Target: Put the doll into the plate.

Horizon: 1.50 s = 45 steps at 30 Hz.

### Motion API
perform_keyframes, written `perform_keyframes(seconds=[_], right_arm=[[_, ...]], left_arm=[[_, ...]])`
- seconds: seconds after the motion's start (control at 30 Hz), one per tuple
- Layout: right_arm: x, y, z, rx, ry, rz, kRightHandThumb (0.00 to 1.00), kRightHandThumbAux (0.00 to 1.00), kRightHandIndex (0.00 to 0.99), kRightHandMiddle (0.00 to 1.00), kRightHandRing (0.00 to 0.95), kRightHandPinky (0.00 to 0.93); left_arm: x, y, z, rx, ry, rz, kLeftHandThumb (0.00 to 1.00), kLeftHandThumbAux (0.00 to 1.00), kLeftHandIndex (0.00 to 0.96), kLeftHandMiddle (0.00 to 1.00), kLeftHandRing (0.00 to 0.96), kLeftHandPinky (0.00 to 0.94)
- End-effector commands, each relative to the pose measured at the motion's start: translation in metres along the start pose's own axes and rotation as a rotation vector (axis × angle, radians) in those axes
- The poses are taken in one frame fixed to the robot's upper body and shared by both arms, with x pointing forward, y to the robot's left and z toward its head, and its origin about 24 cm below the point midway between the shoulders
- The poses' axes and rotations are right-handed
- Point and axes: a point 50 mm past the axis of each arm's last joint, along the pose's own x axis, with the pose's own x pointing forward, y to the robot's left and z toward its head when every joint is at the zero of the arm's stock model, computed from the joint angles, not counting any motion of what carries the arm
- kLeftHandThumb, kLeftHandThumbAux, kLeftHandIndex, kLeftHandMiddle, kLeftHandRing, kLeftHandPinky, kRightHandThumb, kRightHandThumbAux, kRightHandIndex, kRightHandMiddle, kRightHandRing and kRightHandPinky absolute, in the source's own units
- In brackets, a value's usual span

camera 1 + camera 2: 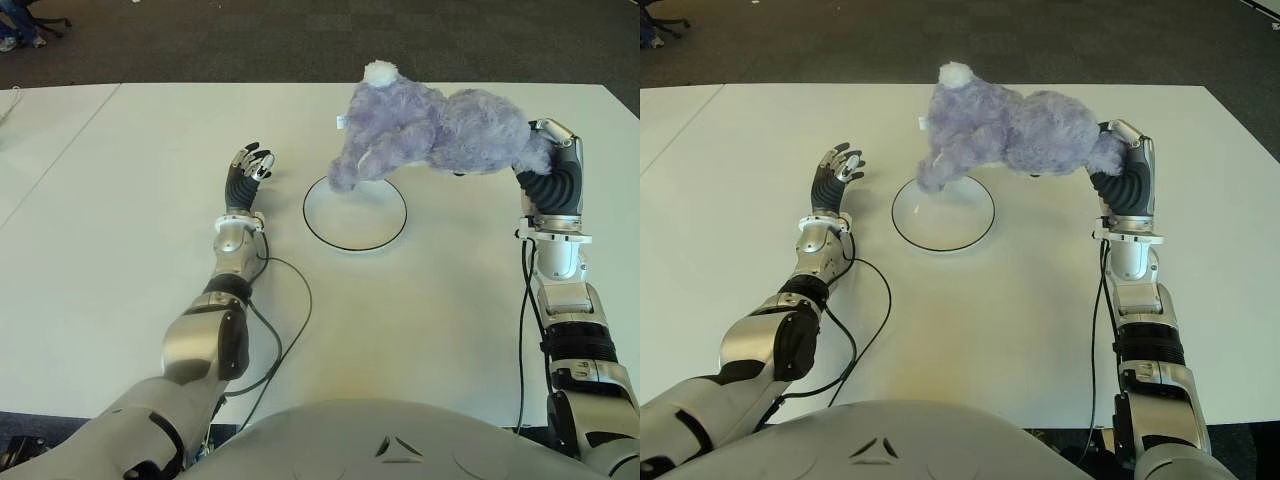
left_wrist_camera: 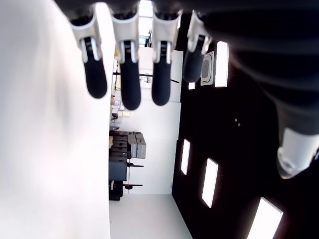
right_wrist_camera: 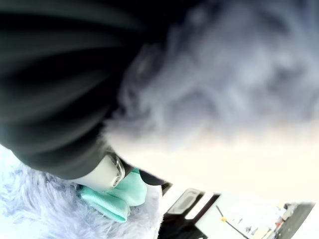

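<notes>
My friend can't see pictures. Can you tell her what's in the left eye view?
The right robot hand holds a fluffy purple doll in the air, its tail end hanging over the far edge of a round white plate on a white table. The left robot hand is open and empty, to the plate's left.

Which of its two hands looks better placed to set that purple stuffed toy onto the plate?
The right hand. It already grips the purple plush doll, whose tail end hangs over the white plate. The left hand shows open and empty on the plate's left side, so it would have to take the doll first.
</notes>
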Motion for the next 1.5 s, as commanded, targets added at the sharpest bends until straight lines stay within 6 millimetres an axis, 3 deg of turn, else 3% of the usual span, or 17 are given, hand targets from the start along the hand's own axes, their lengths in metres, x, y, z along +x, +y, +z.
perform_keyframes(seconds=[0.03,0.9,1.17,1.5], right_arm=[[0.001,0.003,0.008,0.01,-0.005,-0.014,0.68,0.725,0.436,0.847,0.862,0.848],[0.012,0.002,0.009,0.063,-0.023,-0.007,0.681,0.723,0.437,0.846,0.865,0.85],[0.006,0.016,0.023,0.009,-0.054,0.017,0.68,0.725,0.436,0.854,0.869,0.854],[0.016,0.033,0.015,0.045,-0.021,0.051,0.68,0.726,0.435,0.863,0.871,0.861]], left_arm=[[-0.086,0.007,-0.099,-0.088,0.463,0.1,0.0,0.548,0.202,0.287,0.309,0.289],[-0.085,0.004,-0.099,-0.078,0.468,0.09,0.0,0.56,0.21,0.281,0.298,0.295],[-0.085,0.005,-0.099,-0.084,0.477,0.091,0.0,0.573,0.226,0.274,0.293,0.291],[-0.086,0.005,-0.1,-0.1,0.483,0.098,0.0,0.576,0.208,0.271,0.292,0.301]])
